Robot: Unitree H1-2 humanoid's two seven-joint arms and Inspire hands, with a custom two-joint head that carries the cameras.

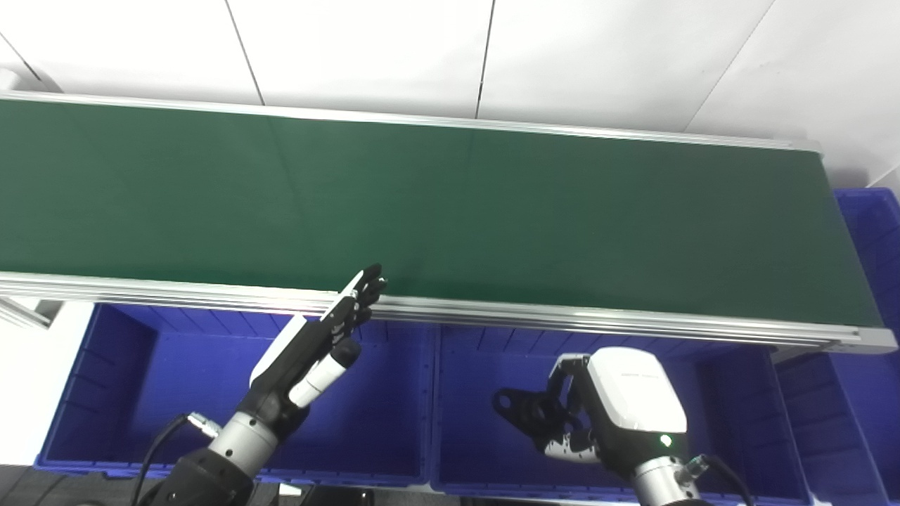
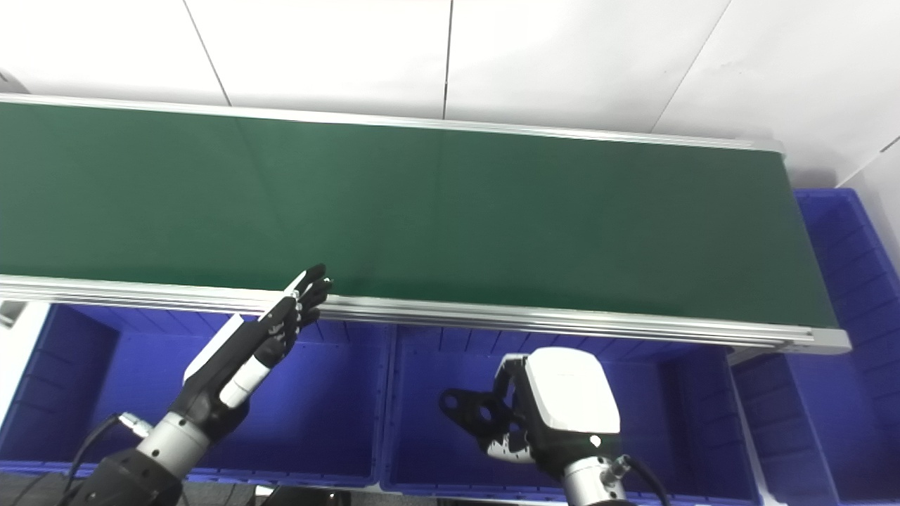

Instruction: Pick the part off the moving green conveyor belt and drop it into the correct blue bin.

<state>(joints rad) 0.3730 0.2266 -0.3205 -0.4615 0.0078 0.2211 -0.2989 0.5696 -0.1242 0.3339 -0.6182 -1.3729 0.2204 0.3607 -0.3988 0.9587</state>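
The right hand (image 1: 605,407), white-backed with black fingers, was clamped on a flat black part with round holes (image 1: 524,409), which jutted toward nine o'clock above the middle deep blue plastic bin (image 1: 464,450). The left hand (image 1: 316,348) held nothing, its fingers stretched straight and slightly spread toward one o'clock, their tips over the silver aluminium rail (image 1: 562,316) at the near edge of the dark green conveyor belt (image 1: 492,204). Beneath it lay the left blue plastic bin (image 1: 105,393). Another blue bin (image 1: 872,232) sat at three o'clock, beyond the belt's end.
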